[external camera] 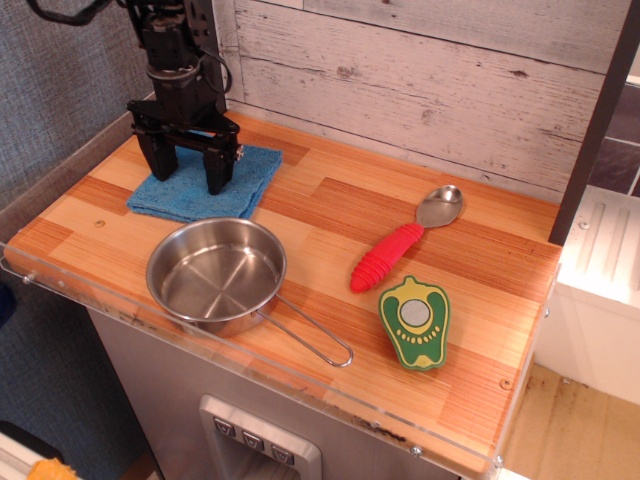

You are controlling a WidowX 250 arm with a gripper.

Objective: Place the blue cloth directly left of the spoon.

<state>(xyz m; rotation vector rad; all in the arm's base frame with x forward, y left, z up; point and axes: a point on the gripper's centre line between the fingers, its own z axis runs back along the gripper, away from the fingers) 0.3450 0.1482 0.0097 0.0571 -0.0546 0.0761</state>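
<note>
The blue cloth lies folded flat at the back left of the wooden counter. My gripper is open, its two black fingers pointing down on or just above the cloth with the jaws spread across its left part. The spoon, with a silver bowl and a ribbed red handle, lies diagonally at the middle right, well away from the cloth and the gripper.
A steel pan with a wire handle stands in front of the cloth near the front edge. A green pepper-shaped toy lies in front of the spoon. A plank wall runs along the back and a clear lip along the front.
</note>
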